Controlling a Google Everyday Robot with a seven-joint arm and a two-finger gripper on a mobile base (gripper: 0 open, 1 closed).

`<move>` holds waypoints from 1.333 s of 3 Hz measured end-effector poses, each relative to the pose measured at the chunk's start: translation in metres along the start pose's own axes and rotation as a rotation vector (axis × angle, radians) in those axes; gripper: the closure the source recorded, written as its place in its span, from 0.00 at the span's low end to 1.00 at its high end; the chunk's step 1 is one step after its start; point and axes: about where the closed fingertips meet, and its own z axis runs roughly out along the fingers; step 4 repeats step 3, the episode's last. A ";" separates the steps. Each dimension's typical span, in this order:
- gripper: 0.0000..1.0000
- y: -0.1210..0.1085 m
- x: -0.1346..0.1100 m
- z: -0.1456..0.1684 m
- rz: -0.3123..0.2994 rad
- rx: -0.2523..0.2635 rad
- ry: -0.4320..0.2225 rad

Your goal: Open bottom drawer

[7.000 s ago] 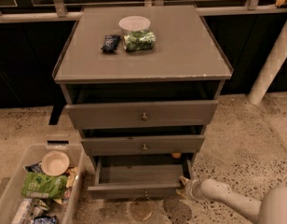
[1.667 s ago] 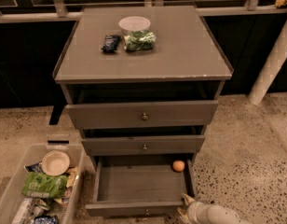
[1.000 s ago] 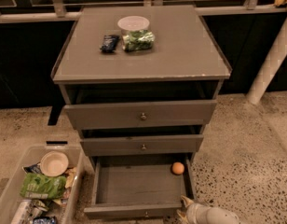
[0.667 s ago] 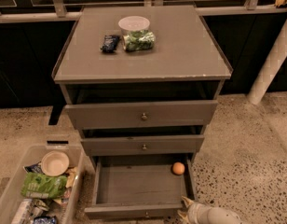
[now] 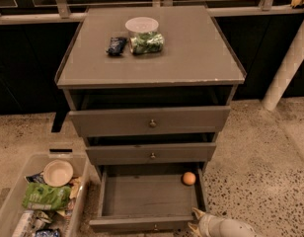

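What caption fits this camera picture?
Bottom drawer open, round orange object inside, gripper at its front right corner.

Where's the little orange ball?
In the camera view, the orange ball sits in the back right corner of the open bottom drawer; the gripper is by its front right corner.

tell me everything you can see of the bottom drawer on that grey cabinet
The grey wooden bottom drawer, lowest of three, stands pulled well out and level, showing a shallow grey interior. Its front is the narrowest and shortest of the three, with a small round metal knob just visible at its centre. A small orange ball rests inside, in the back right corner. The robot's white gripper is at the drawer's front right corner; whether it touches the front cannot be told.
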 end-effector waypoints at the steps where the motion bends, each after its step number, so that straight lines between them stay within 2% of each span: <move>1: 0.13 0.000 0.000 0.000 0.000 0.000 0.000; 2: 0.00 0.000 0.000 0.000 0.000 0.000 0.000; 4: 0.00 0.000 0.000 0.000 0.000 0.000 0.000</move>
